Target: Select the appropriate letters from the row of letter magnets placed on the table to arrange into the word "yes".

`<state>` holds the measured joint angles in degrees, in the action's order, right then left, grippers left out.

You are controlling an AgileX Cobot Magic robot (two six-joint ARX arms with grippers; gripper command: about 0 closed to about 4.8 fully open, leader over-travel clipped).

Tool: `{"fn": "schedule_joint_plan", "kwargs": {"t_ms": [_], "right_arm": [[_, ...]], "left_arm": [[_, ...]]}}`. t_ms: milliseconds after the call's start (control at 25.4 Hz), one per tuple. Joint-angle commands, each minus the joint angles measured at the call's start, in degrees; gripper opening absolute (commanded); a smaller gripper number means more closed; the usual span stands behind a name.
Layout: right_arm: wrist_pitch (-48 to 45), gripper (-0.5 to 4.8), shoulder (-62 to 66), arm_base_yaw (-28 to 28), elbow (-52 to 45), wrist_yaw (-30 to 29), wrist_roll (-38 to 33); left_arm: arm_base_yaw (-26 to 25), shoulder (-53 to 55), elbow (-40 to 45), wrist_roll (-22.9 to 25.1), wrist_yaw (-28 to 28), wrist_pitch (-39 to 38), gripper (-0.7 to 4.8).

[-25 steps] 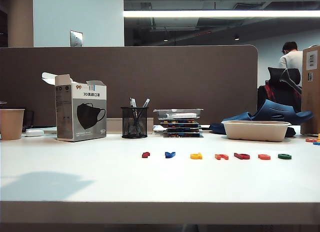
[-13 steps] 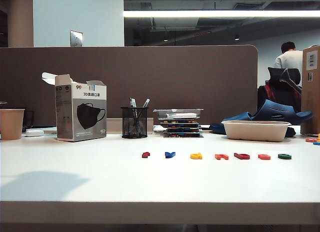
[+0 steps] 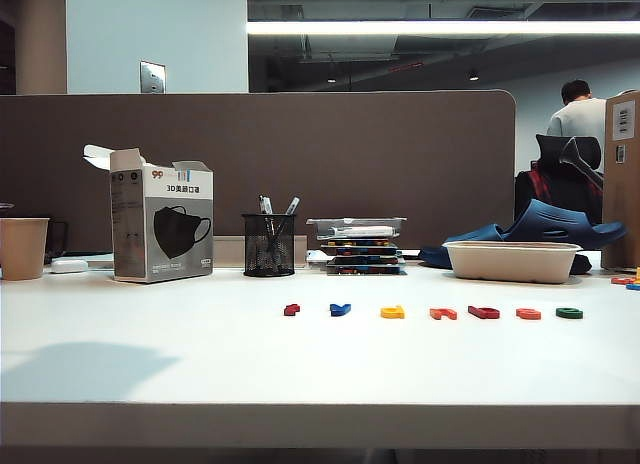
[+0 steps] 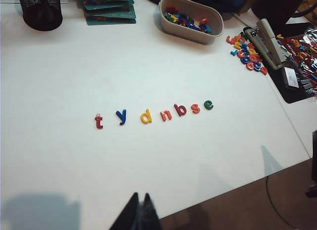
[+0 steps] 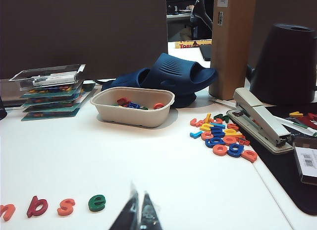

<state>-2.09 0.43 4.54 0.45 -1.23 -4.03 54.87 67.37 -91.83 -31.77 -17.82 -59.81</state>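
On the smooth white tabletop (image 4: pixel 59 81), flat plastic letters (image 4: pixel 153 113) form a row; left claw (image 4: pixel 140 212) and right claw (image 5: pixel 137 212) hover pinched together, empty.

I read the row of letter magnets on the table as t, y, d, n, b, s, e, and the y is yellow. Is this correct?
Not quite. The order t, y, d, n, b, s, e is right, but the y is blue; the yellow letter is the d beside it. The left wrist view shows this most clearly.
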Motion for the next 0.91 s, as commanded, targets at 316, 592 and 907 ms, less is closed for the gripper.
{"fn": "schedule_joint_plan", "kwargs": {"t_ms": [316,592,907], "right_arm": [[-4.46,0.09,-0.57,-0.09,0.02,-0.83,-0.35],[1.97,0.08,-0.57,-0.09,6.12,-1.9,-0.48],[11.69,0.08,-0.57,-0.09,15.61,-1.92,-0.48]], "left_arm": [[0.0,-0.15,-0.2,0.02,-0.37,0.35,-0.05],[0.0,-0.15,-0.2,0.02,-0.37,0.35,-0.05],[0.0,-0.15,-0.2,0.02,-0.37,0.35,-0.05]]}}
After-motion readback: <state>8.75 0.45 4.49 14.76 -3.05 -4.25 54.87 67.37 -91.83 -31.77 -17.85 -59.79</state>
